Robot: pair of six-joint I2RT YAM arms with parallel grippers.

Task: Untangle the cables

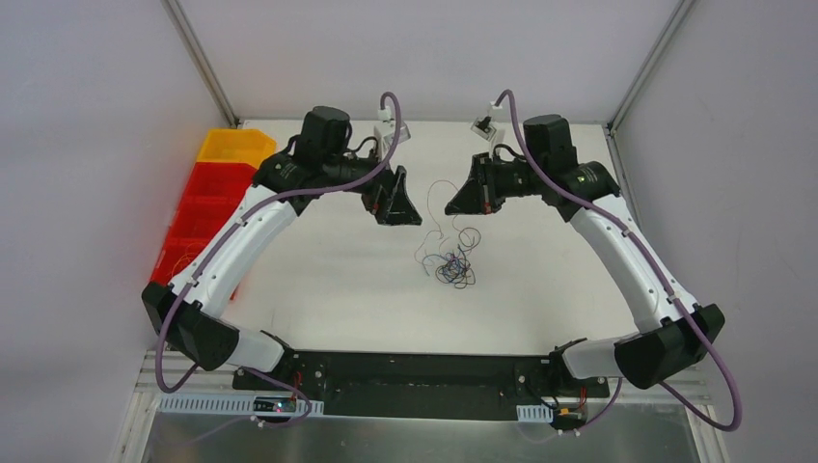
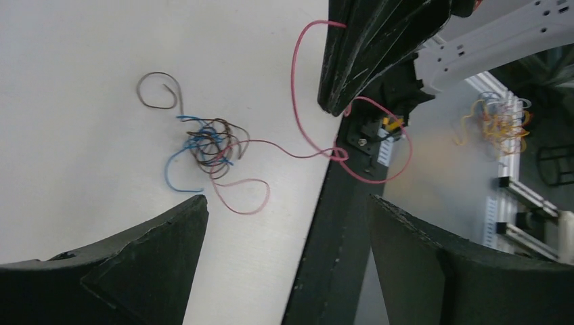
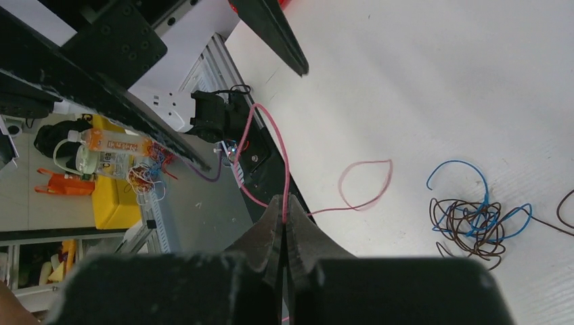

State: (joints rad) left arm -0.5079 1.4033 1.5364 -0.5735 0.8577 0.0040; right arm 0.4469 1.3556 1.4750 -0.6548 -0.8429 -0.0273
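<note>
The cables (image 1: 451, 266) lie in a small tangle on the white table, below and between the two grippers. In the left wrist view the tangle (image 2: 210, 143) is brown and blue wire. A red wire (image 2: 296, 101) runs from it up to my right gripper (image 2: 336, 101). My right gripper (image 3: 285, 206) is shut on that red wire (image 3: 283, 156), held above the table; the tangle (image 3: 474, 220) lies closer to the table's near edge. In the top view my right gripper (image 1: 455, 204) hangs beyond the tangle. My left gripper (image 2: 288, 227) is open and empty; it (image 1: 397, 210) hovers left of the wire.
Red and yellow bins (image 1: 207, 188) stand along the table's left edge. The black base rail (image 1: 415, 371) runs along the near edge. A bottle and other wire bundles (image 3: 128, 159) lie off the table.
</note>
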